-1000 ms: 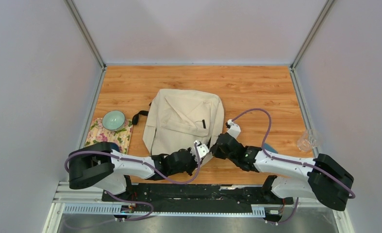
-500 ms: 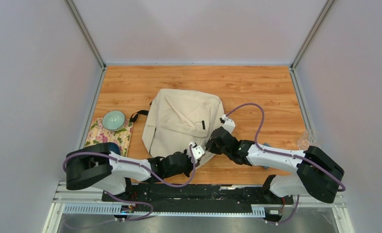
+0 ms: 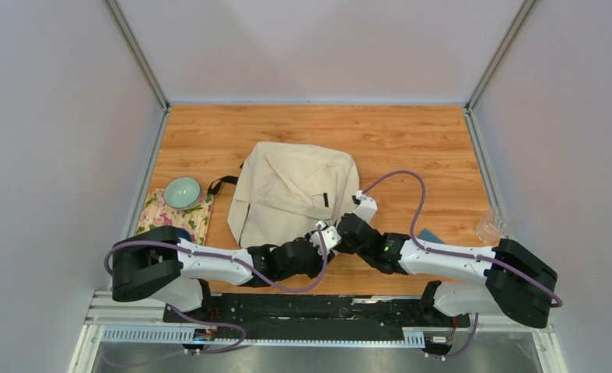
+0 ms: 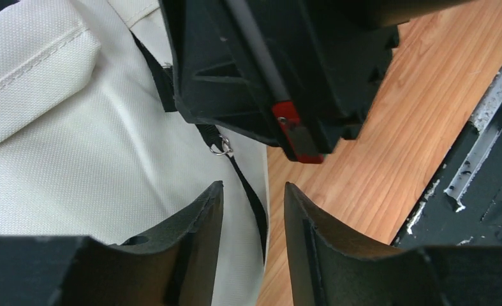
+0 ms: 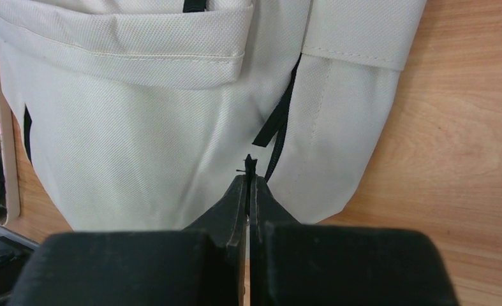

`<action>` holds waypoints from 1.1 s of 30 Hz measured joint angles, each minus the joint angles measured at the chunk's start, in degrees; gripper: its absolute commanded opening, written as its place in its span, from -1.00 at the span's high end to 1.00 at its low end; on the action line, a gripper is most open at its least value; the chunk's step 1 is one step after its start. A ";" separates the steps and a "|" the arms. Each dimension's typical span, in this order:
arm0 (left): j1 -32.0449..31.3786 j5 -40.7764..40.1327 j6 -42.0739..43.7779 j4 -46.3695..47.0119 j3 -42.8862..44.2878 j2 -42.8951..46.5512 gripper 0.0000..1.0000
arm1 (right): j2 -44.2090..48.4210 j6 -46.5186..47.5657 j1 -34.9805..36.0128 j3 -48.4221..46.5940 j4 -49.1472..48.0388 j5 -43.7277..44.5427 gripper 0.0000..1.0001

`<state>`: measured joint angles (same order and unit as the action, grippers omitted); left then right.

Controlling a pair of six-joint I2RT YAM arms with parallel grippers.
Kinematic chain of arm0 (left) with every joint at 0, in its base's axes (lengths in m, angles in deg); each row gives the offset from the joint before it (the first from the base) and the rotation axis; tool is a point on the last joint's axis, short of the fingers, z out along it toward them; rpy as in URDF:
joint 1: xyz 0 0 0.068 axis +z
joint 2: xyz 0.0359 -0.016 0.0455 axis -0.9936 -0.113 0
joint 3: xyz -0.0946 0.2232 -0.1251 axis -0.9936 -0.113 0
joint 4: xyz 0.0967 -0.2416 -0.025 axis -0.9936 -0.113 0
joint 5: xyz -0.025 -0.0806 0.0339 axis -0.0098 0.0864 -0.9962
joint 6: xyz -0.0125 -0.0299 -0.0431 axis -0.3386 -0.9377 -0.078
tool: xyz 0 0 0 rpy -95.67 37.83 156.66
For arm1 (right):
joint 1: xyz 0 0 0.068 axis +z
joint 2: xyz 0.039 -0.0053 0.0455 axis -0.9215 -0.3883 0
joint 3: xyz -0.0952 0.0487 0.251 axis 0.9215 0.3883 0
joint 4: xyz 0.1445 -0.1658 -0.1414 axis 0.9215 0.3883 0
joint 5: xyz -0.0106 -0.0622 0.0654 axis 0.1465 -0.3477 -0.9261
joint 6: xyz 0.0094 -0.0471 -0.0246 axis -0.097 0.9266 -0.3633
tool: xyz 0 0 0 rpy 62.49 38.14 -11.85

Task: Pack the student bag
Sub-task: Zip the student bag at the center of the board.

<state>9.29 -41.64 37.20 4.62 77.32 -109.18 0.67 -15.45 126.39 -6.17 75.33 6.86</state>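
Note:
The student bag (image 3: 291, 190) lies flat on the wooden table, a cream fabric backpack with a front pocket and black straps. At its near right corner my two grippers meet. My right gripper (image 5: 249, 180) is shut on a thin black zipper pull (image 5: 249, 162) whose tip pokes out between the fingertips, at the bag's (image 5: 140, 146) side zipper. My left gripper (image 4: 253, 188) stands open over the bag's (image 4: 76, 166) edge, where a black zipper line (image 4: 256, 203) and a small metal ring (image 4: 221, 150) show; nothing is between its fingers. The right gripper's black body (image 4: 280, 64) hangs just beyond it.
A teal bowl (image 3: 182, 192) sits on a floral mat (image 3: 174, 217) at the table's left edge. A clear glass (image 3: 491, 225) stands at the right edge, and a blue object (image 3: 431, 235) peeks from behind the right arm. The metal rail (image 3: 287, 311) runs along the near edge.
My left gripper has gone from shut to open and has shifted only slightly, close against the right gripper. The right gripper stays shut at the bag's corner.

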 measured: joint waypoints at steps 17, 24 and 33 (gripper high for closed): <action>3.08 5.51 -2.49 0.74 0.24 -2.60 0.30 | 6.12 -2.14 0.52 3.34 1.38 1.66 1.00; 4.02 7.63 -3.56 2.27 0.26 -3.93 0.69 | 6.99 -2.08 0.57 3.93 1.62 1.62 1.00; 6.08 11.50 -5.75 3.32 0.24 -4.66 1.00 | 6.69 -1.25 0.57 4.20 1.73 1.38 1.00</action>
<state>15.37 -30.14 31.45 7.94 77.56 -113.83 7.35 -16.70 126.96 -1.98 77.06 8.24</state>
